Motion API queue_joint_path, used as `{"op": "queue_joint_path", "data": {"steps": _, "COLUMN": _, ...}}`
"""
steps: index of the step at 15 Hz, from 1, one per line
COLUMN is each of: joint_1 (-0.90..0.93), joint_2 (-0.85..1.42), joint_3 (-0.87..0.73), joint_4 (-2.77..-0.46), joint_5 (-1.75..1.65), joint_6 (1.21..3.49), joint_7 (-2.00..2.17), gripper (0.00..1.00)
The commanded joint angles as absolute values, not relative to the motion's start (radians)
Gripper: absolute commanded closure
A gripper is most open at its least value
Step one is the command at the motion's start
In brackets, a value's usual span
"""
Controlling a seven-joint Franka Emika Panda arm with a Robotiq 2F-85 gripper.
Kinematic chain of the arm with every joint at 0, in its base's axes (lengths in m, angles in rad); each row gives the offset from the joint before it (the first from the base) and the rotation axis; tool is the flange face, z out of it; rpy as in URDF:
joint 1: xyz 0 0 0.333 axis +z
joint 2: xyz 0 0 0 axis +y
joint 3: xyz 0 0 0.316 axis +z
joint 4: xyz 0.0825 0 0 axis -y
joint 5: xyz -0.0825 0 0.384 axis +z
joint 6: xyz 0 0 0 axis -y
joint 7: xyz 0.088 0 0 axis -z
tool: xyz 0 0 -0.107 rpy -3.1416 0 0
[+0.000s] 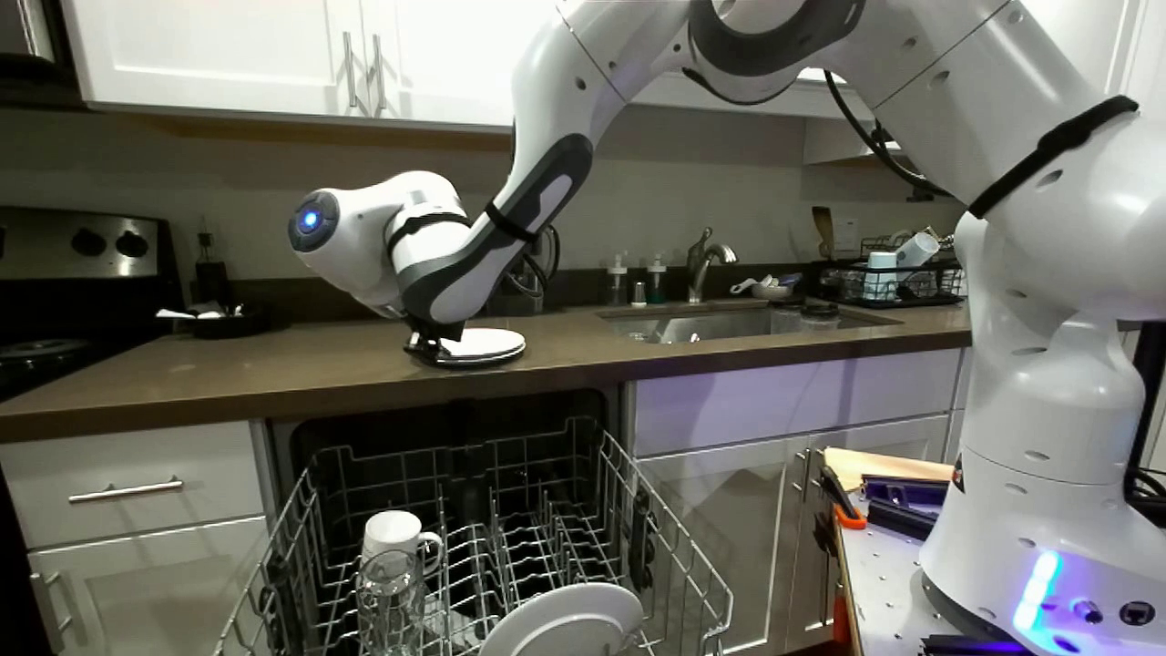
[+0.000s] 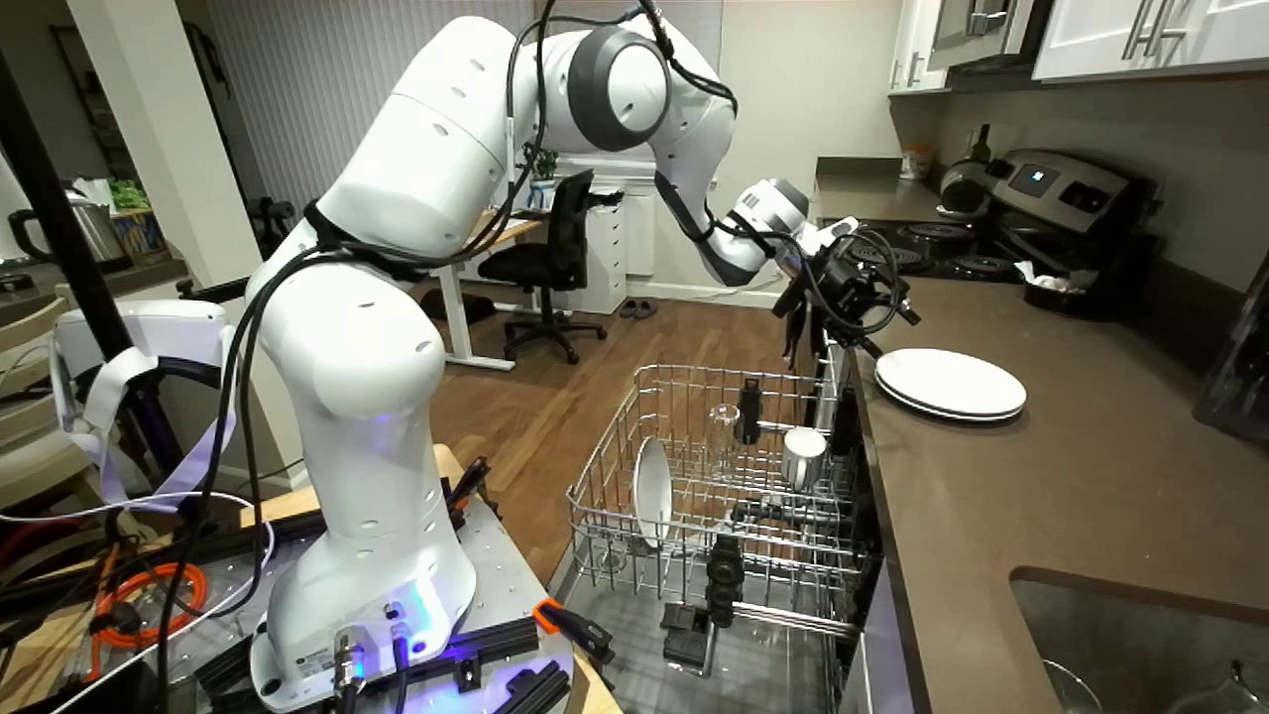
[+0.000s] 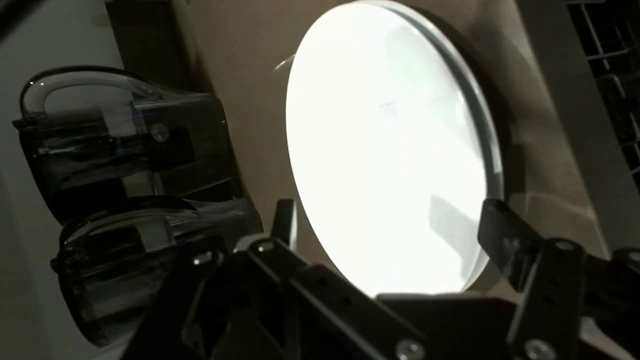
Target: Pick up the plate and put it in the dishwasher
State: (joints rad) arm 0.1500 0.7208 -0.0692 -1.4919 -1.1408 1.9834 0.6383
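Note:
The plate (image 1: 487,341) is round, flat and white and lies on the countertop above the dishwasher. A second rim shows under it, so it looks like a stack of two; this also shows in an exterior view (image 2: 950,381). In the wrist view the plate (image 3: 385,135) is overexposed. My gripper (image 3: 390,220) is open, its fingers on either side of the plate's near end; the right finger overlaps the rim, and touching cannot be told. It also shows at the plate's edge in both exterior views (image 1: 435,348) (image 2: 874,347). The dishwasher (image 1: 537,419) is open, its rack pulled out.
The rack holds a larger upright plate (image 1: 569,615), a white mug (image 1: 390,531) and a glass mug (image 1: 390,592). Dark clear pitchers (image 3: 175,135) stand to the left of the plate in the wrist view. The sink (image 1: 729,325) lies along the counter, the stove (image 1: 82,273) at its far end.

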Motion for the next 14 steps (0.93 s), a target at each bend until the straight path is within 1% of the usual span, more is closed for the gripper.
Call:
{"op": "queue_joint_path", "data": {"steps": 1, "joint_1": 0.158, "joint_2": 0.756, "joint_3": -0.073, "joint_4": -1.436, "joint_5": -1.148, "joint_6": 1.939, "joint_7": 0.634, "gripper": 0.00}}
{"op": "queue_joint_path", "data": {"steps": 5, "joint_1": 0.159, "joint_2": 0.769, "joint_3": -0.075, "joint_4": -1.417, "joint_5": -1.151, "joint_6": 1.928, "joint_7": 0.633, "gripper": 0.00}}
{"op": "queue_joint_path", "data": {"steps": 6, "joint_1": 0.158, "joint_2": 0.774, "joint_3": -0.074, "joint_4": -1.413, "joint_5": -1.148, "joint_6": 1.926, "joint_7": 0.630, "gripper": 0.05}}
{"op": "queue_joint_path", "data": {"steps": 8, "joint_1": 0.155, "joint_2": 0.783, "joint_3": -0.071, "joint_4": -1.404, "joint_5": -1.138, "joint_6": 1.920, "joint_7": 0.622, "gripper": 0.08}}
{"op": "queue_joint_path", "data": {"steps": 12, "joint_1": 0.151, "joint_2": 0.792, "joint_3": -0.066, "joint_4": -1.393, "joint_5": -1.128, "joint_6": 1.914, "joint_7": 0.611, "gripper": 0.02}}
{"op": "queue_joint_path", "data": {"steps": 14, "joint_1": 0.150, "joint_2": 0.796, "joint_3": -0.064, "joint_4": -1.389, "joint_5": -1.125, "joint_6": 1.911, "joint_7": 0.609, "gripper": 0.00}}
